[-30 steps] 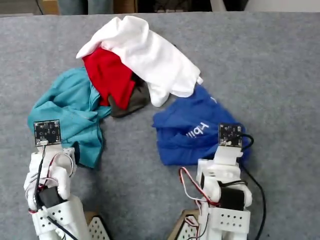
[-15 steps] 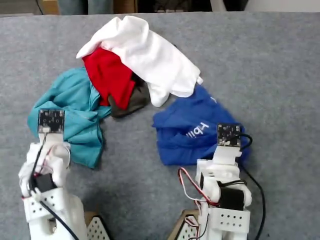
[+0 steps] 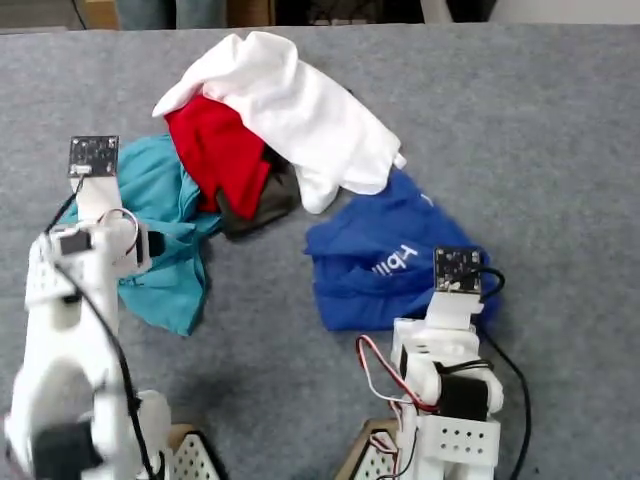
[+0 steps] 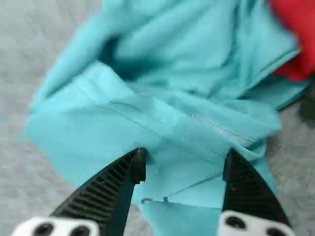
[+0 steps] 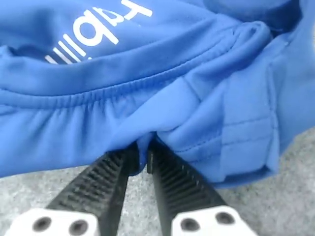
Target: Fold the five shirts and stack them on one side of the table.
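Five shirts lie crumpled in an arc on the grey table [image 3: 540, 130]. The teal shirt [image 3: 160, 200] is at the left, with the red shirt [image 3: 220, 150] and a dark shirt [image 3: 270, 200] beside it and the white shirt [image 3: 290, 100] draped over both. The blue shirt [image 3: 380, 250] lies at the right. My left gripper [image 4: 184, 164] hangs open just above a folded edge of the teal shirt [image 4: 162, 98]; a corner of the red shirt [image 4: 295, 29] lies beyond. My right gripper [image 5: 147, 157] is shut on nothing, its tips against a fold at the near edge of the blue shirt [image 5: 147, 73].
Bare grey cloth stretches across the right side and the far right corner of the table. A strip of table between the two arm bases [image 3: 280, 400] is free. A black cable [image 3: 515, 380] loops beside the right arm's base.
My left arm has risen and swung away from its base, out over the teal shirt. The right arm and the shirts have stayed where they were.
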